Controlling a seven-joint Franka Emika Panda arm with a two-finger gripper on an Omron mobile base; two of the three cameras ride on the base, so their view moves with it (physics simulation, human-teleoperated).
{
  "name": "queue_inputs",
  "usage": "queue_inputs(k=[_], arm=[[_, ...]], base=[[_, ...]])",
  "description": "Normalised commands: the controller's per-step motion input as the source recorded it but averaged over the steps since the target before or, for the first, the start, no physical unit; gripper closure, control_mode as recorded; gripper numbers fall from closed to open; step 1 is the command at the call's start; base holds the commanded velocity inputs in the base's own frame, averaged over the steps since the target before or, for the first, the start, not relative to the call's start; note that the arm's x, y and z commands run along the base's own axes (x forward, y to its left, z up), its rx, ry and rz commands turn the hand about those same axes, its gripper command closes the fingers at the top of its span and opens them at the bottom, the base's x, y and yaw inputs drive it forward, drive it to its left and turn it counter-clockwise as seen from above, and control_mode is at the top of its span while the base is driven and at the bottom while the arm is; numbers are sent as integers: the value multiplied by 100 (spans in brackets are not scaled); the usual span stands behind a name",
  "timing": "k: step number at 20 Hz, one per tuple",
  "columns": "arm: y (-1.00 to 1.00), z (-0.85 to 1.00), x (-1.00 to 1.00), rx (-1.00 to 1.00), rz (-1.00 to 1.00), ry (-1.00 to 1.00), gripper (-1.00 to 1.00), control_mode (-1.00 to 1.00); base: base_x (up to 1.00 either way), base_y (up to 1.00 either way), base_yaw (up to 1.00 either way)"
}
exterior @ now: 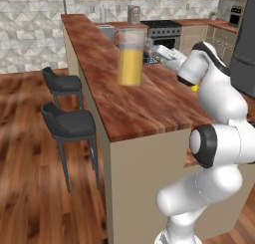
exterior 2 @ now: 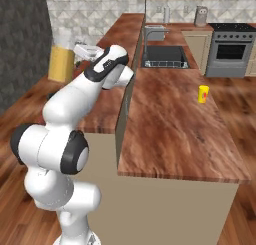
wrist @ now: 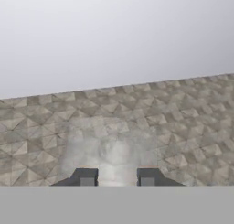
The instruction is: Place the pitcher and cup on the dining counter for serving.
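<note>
The pitcher (exterior: 131, 59), tall and clear with an orange-yellow fill, stands upright over the dining counter (exterior: 129, 108), its base well above the wood. My gripper (exterior: 148, 53) reaches it from the right and is shut on its upper edge. In the right base view the pitcher (exterior 2: 61, 63) sits left of the gripper (exterior 2: 76, 50). Between my fingertips (wrist: 87, 177) the hand view shows a faint clear shape against the tiled wall. The small yellow cup (exterior 2: 203, 94) stands on the lower worktop, far right of the arm; a sliver of the cup (exterior: 194, 87) peeks from behind my forearm.
Two black stools (exterior: 63, 83) (exterior: 70, 123) stand on the floor left of the dining counter (exterior 2: 122, 31). A sink (exterior 2: 165, 56) is set in the worktop, with a stove (exterior 2: 230, 49) beyond. A dark fridge (exterior: 246, 39) rises at the right.
</note>
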Motion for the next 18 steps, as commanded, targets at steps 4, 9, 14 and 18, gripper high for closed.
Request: queue_inputs(k=[4, 9, 14, 18], arm=[[4, -5, 0, 0, 16, -10, 100, -100], [-9, -18, 9, -11, 3, -23, 100, -100], [-14, -6, 10, -14, 0, -36, 100, -100], [0, -22, 4, -5, 0, -12, 100, -100]], base=[[0, 0, 0], [0, 0, 0], [0, 0, 0], [0, 0, 0]])
